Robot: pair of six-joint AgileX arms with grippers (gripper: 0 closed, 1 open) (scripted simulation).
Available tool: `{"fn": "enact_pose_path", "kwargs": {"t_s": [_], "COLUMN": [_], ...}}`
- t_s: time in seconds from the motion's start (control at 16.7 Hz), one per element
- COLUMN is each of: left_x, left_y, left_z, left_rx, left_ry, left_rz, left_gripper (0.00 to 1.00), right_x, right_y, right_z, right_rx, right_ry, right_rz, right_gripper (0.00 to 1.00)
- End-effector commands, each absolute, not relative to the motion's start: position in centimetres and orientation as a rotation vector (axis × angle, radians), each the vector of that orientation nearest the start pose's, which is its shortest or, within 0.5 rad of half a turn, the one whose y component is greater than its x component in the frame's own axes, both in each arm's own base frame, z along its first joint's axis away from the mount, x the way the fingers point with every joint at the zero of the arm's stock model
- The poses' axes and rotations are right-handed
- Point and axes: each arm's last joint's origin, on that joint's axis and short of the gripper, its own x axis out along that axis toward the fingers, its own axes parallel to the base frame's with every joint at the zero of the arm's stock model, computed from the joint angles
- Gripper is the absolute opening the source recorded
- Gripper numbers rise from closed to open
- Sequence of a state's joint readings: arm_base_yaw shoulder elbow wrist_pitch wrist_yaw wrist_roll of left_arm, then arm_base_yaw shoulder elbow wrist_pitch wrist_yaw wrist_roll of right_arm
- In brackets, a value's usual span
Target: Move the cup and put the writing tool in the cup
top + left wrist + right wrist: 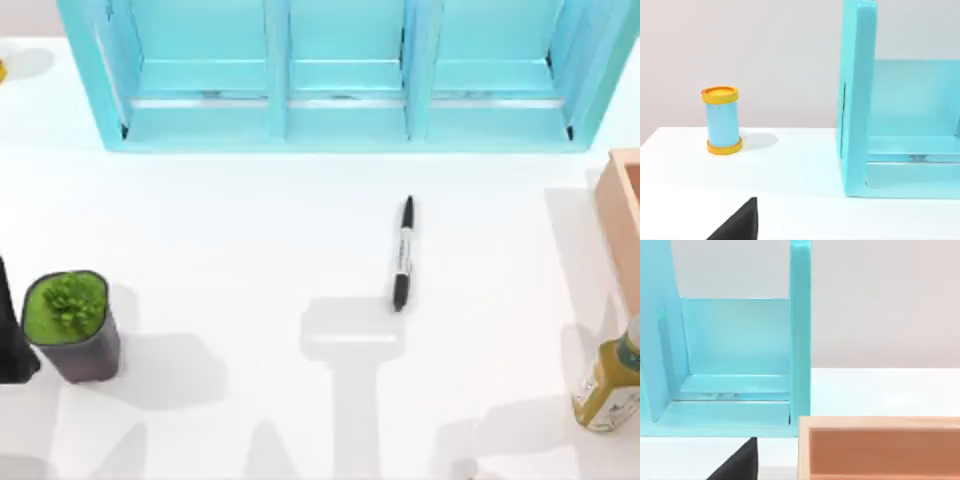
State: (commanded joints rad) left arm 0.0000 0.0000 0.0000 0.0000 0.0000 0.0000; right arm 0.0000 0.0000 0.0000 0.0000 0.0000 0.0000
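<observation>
Left gripper point(740, 222) is showing as a dark wedge at the edge of its own wrist view, and I cannot tell whether it is spread or pressed together. A black container point(12, 330) is standing at the table's left edge, just beside the dark grey pot with the green plant point(75, 325). The left arm's camera is looking past the white table point(790, 165) at a pale blue canister with yellow ends point(721, 120), standing upright and apart from the turquoise shelf unit point(857, 100).

Right gripper point(737, 462) is giving us the same dark wedge, and again I cannot tell its state. Its camera is facing the shelf's end compartment and the tan wooden box point(880, 447) standing near it.

Out on the table, the writing tool point(403, 255) is lying flat right of centre, running almost straight toward the shelf, touching nothing. It is lying well apart from the plant pot on the left, and from the wooden box and the yellow-green bottle point(610, 385) at the right edge. A grey shadow point(350, 340) is falling just beside its near end
</observation>
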Motion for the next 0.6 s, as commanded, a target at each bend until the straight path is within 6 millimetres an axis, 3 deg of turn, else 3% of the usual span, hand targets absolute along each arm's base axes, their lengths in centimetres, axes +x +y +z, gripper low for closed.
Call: {"fn": "enact_pose_path", "kwargs": {"t_s": [0.3, 0.6], "left_x": [10.6, 10.6], "left_y": [-0.1, -0.1], "left_z": [16.0, 16.0], "left_rx": [0.000, 0.000], "left_ry": [0.000, 0.000], "left_rz": [0.000, 0.000], "left_gripper": [1.00, 1.00], "right_x": [10.7, 11.9], "right_y": [-0.2, -1.0], "right_z": [16.8, 20.6], "right_rx": [-0.012, -0.058], "right_ry": [0.056, 0.305], "right_rz": [-0.012, -0.063], "right_gripper": [1.00, 1.00]}}
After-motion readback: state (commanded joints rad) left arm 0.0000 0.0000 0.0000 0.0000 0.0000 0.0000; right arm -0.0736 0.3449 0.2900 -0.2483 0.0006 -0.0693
